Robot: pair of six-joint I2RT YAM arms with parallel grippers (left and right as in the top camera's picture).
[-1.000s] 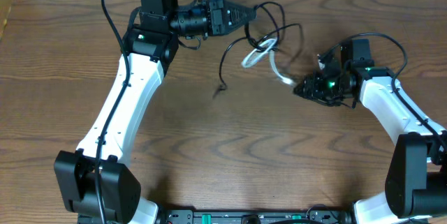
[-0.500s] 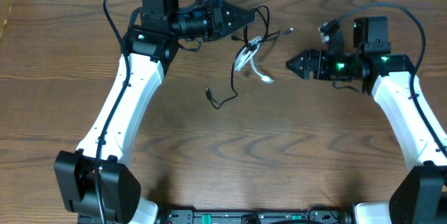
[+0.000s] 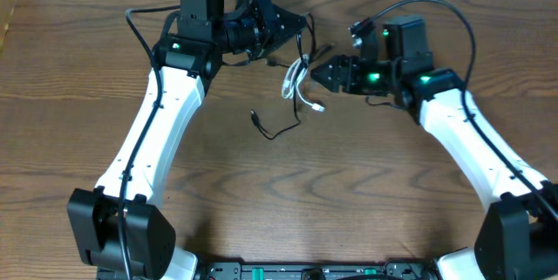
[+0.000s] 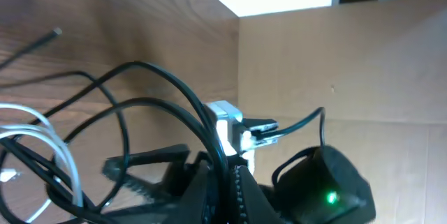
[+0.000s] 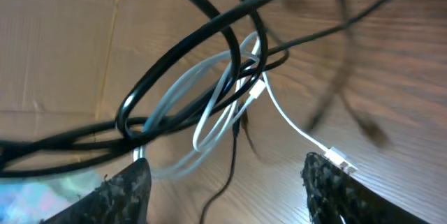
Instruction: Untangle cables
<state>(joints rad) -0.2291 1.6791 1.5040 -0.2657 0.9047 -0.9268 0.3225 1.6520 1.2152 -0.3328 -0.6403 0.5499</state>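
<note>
Black cable (image 4: 213, 135) sits clamped in left fingers (image 4: 244, 195); right-wrist view alone shows right fingers (image 5: 129, 192) spread.

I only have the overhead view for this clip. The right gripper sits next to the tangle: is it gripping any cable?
Observer: No. The right wrist view shows the right gripper wide open, closed on nothing.
Operator: What is the left one holding?
Observer: In the left wrist view, the left gripper is shut on the black cable. The white cable runs off to one side of the fingers.
Operator: Are the two cables really interlocked?
Observer: It looks so. In the right wrist view, the white cable's loop appears to pass through a black loop, and its plug lies near one fingertip.
</note>
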